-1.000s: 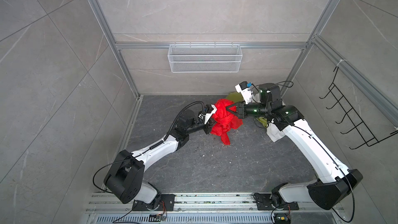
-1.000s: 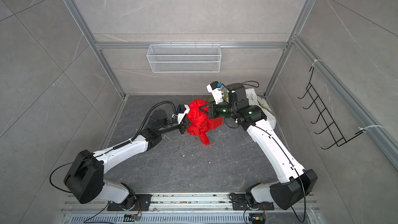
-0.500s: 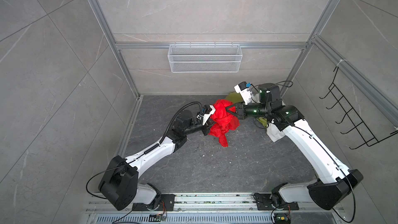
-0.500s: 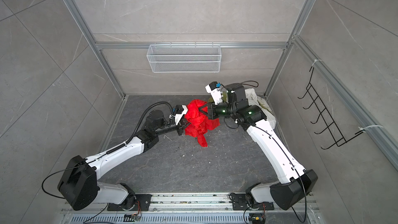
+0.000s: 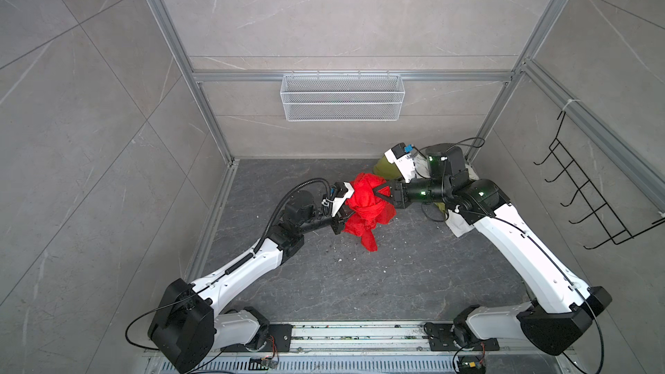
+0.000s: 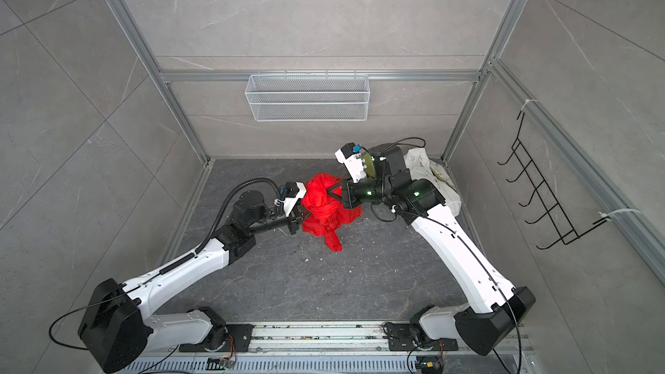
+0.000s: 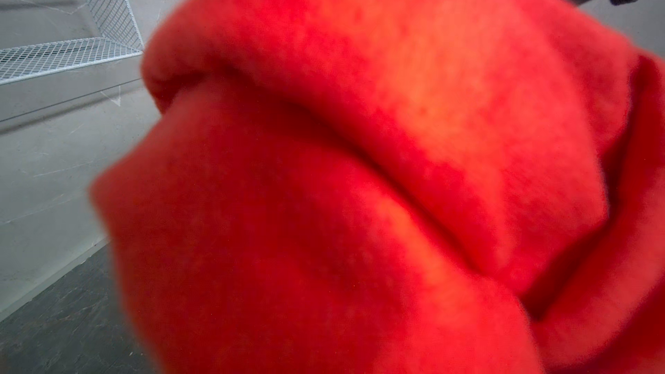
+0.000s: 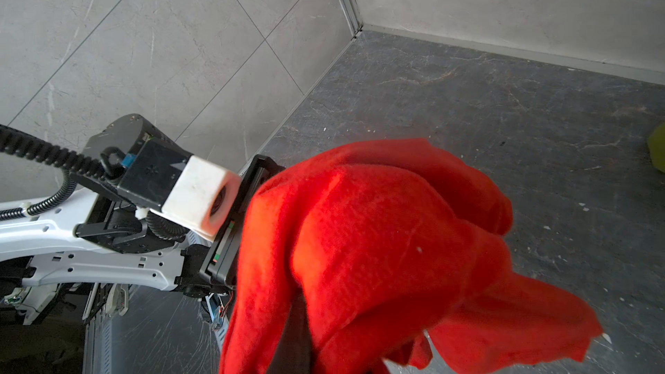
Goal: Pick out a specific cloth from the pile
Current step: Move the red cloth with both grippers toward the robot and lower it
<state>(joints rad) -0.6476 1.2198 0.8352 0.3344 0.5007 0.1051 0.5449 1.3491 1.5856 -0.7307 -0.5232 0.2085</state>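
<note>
Cloth (image 5: 367,206) of bright red hangs bunched between the two arms over the middle of the dark counter (image 5: 360,282). One tail dangles low, and whether it touches the surface cannot be told. It is well apart from the rest of the pile (image 6: 424,170), whose olive-green cloth (image 5: 383,170) and white garment (image 6: 442,188) lie in the far corner behind the right arm. Holding the red piece from two sides, away from the other fabrics, looks meant to separate it cleanly and perhaps to spread it or pass it across. The right fingers (image 5: 381,191) are closed, pinching a fold on the upper side of the bundle. The left fingers (image 5: 342,218) push into the opposite side. Their tips are buried in fabric, but they are closed too and appear to grip the cloth, which fills the left wrist view.
</note>
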